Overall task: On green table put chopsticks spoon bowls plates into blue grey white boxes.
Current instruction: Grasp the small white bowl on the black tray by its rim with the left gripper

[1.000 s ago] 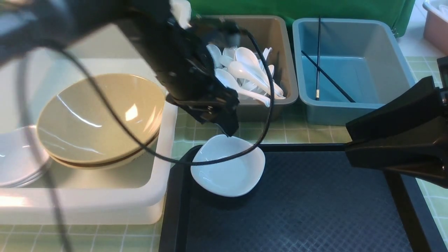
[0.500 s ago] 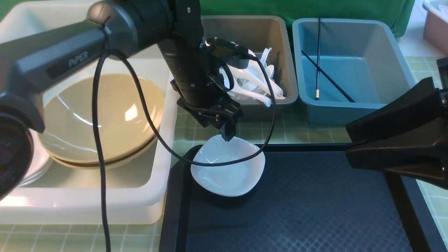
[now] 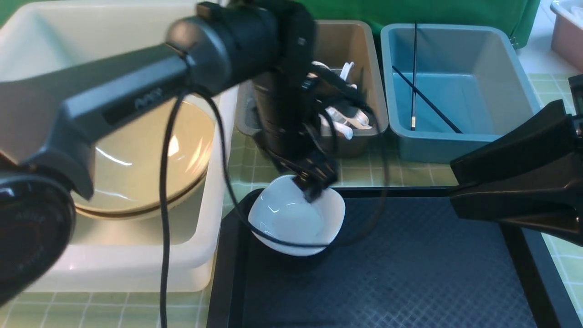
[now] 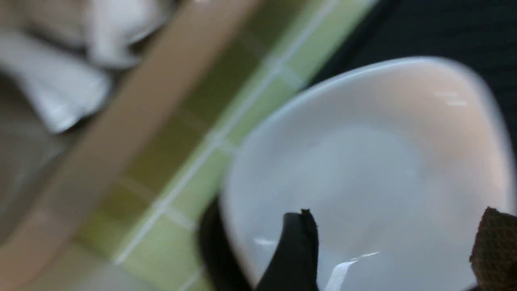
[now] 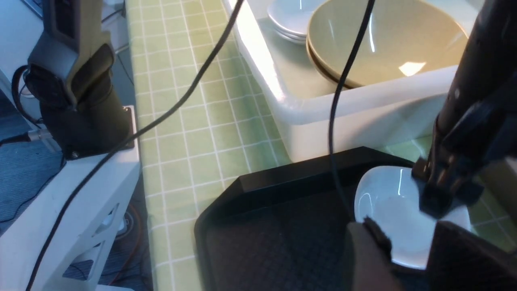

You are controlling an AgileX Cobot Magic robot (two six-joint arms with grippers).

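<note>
A small white plate (image 3: 287,223) sits at the far left corner of the black tray (image 3: 387,273). My left gripper (image 3: 314,189) hangs open and empty just over the plate's far rim; in the left wrist view (image 4: 398,226) the plate (image 4: 363,161) shows between the two spread fingers. My right gripper (image 3: 453,180) hovers open and empty over the tray's right side, pointing at the plate (image 5: 387,202). Tan bowls (image 3: 136,155) lie stacked in the white box (image 3: 136,269). White spoons (image 3: 346,123) lie in the grey box (image 3: 360,45). Black chopsticks (image 3: 413,77) lie in the blue box (image 3: 455,141).
The green table (image 3: 387,171) shows between the tray and the boxes. More white plates (image 5: 291,16) are stacked beside the bowls in the white box. A pinkish tub (image 3: 567,36) stands at the far right. The left arm's cable loops across the plate.
My left arm has swung right and its gripper has dropped lower, from above the plate's far edge to just over its hollow. The plate and the right arm have not moved.
</note>
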